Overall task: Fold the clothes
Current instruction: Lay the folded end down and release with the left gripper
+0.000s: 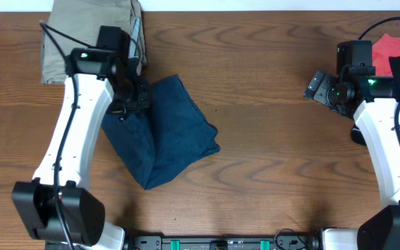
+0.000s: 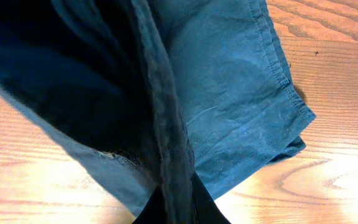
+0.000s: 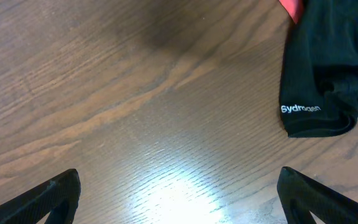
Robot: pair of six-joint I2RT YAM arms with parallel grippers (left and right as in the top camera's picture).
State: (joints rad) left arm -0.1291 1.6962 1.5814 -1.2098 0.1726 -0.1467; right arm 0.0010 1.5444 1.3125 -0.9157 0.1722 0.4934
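My left end effector (image 1: 132, 97) pinches the dark navy blue denim-like shorts (image 1: 176, 135); my right end effector (image 3: 179, 193) stands spread
The shorts lie bunched and partly folded on the brown wood-grain worktop (image 1: 276, 160), left of centre, with a ridge of cloth drawn up into my left grip. A khaki-tan garment (image 1: 82, 28) sits at the far left corner, near them. My right end effector hovers over bare wood beside a black garment with white lettering (image 3: 322, 68) and a red cloth (image 1: 393, 45), well apart from the shorts
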